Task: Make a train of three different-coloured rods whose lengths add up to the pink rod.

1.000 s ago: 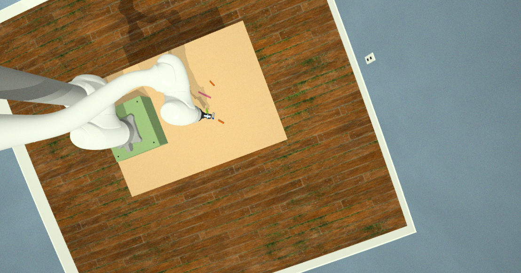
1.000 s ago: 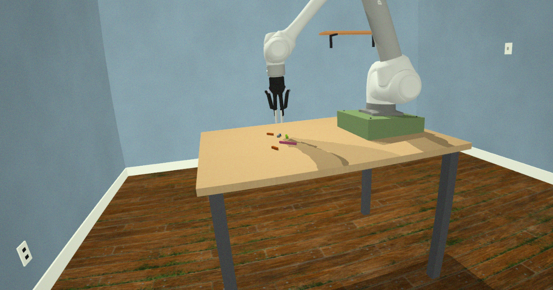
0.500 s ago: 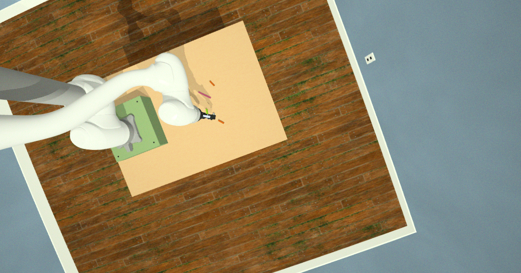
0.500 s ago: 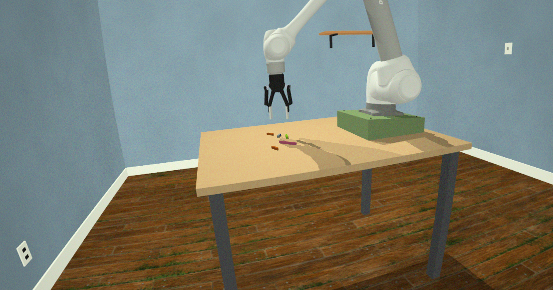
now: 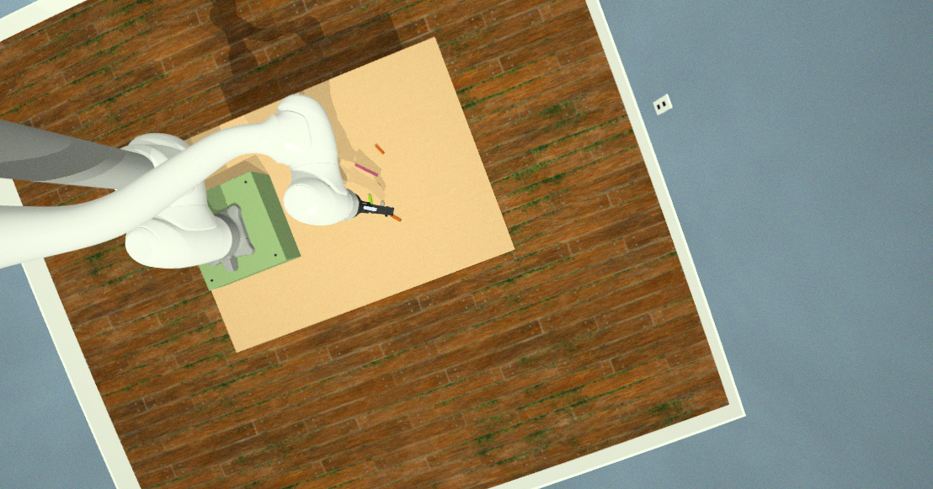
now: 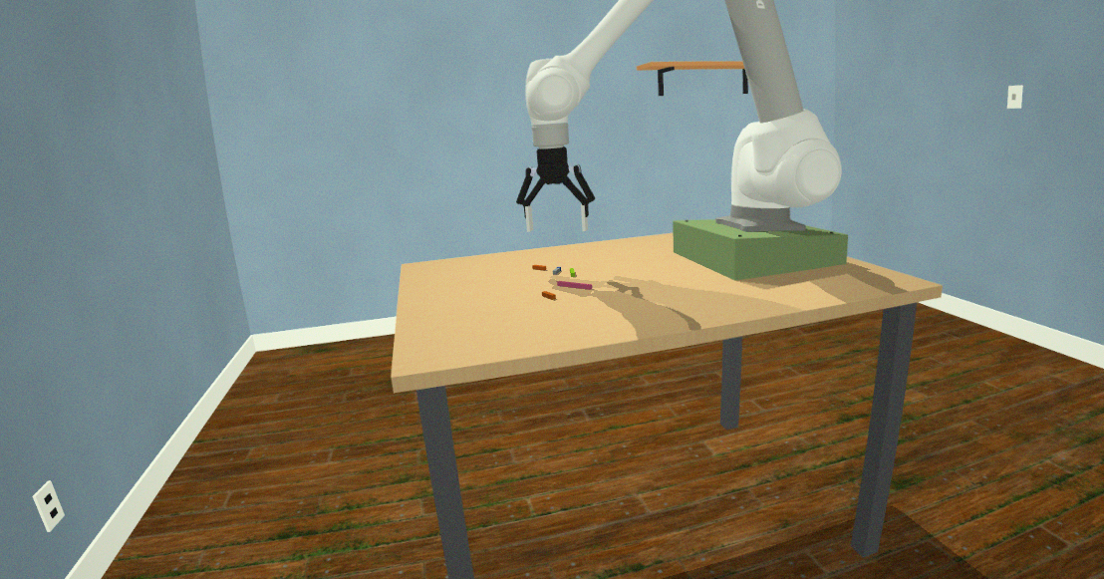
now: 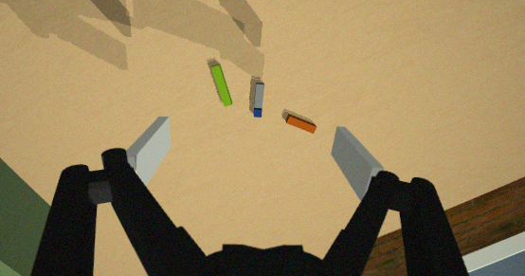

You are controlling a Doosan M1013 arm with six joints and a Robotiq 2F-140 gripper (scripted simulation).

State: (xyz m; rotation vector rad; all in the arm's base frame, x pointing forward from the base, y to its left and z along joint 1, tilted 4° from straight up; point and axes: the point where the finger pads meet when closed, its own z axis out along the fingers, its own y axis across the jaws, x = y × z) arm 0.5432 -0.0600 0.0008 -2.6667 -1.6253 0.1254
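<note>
The pink rod point(image 6: 574, 285) lies flat on the table point(image 6: 478, 343). Just beyond it sit a green rod point(image 7: 221, 84), a grey rod point(image 7: 259, 95) touching a blue one point(image 7: 257, 113), and an orange rod point(image 7: 300, 123). The claw point(image 6: 555, 226) hangs above, spread wide, holding nothing.

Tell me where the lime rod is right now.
In the wrist view the lime rod lies flat on the table, left of the grey rod.
</note>
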